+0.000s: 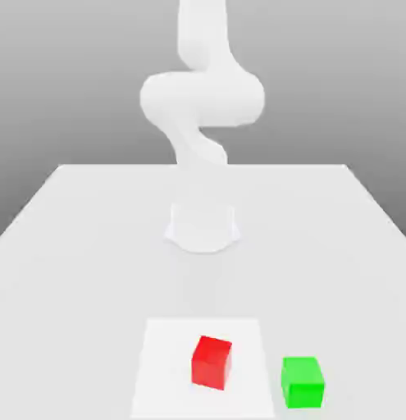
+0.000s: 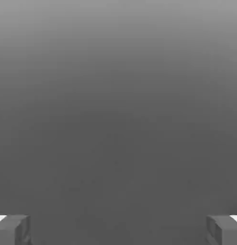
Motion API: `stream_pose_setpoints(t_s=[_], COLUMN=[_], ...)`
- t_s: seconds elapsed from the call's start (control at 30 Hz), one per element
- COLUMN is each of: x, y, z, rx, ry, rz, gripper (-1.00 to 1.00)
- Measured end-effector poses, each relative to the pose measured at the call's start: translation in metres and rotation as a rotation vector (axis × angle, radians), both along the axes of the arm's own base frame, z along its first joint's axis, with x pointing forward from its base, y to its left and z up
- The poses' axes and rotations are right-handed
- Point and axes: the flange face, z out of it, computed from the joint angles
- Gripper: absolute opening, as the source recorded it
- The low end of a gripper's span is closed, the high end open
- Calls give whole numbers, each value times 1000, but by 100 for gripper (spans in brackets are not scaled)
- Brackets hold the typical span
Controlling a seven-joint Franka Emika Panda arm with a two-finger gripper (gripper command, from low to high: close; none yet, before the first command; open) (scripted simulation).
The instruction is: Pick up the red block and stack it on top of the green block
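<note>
one red block [image 1: 211,362] on white square [image 1: 166,385]

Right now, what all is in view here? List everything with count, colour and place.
red block: one, red, on the white square, turned at an angle
green block: one, green, beside the white square, toward the exterior view's right
white square: one, white, flat on the table
table: one, pale grey, under everything
arm: one, white, base on the table behind the blocks
claw: one, grey fingers, open, nothing between them
</note>
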Motion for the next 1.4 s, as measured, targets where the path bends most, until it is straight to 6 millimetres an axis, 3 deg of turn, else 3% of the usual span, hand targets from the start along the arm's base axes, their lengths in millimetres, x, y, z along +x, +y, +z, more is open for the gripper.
stream_pose_setpoints(t_s=[0.17,0.37,0.53,0.7,0.9,0.93,1.17,1.33,1.4], x=[54,84,80,52,45,44,44,44,47], y=[3,3,4,9,10,10,10,10,20], z=[-103,-232,-337,-434,-508,-516,-517,-468,-455], rx=[7,29,60,103,116,115,115,115,121], ry=[166,358,516,674,710,711,710,710,710], rz=[-63,-131,-182,-228,-241,-240,-241,-241,-256], gripper=[0,0,0,0,0,-100,-100,-100,-100])
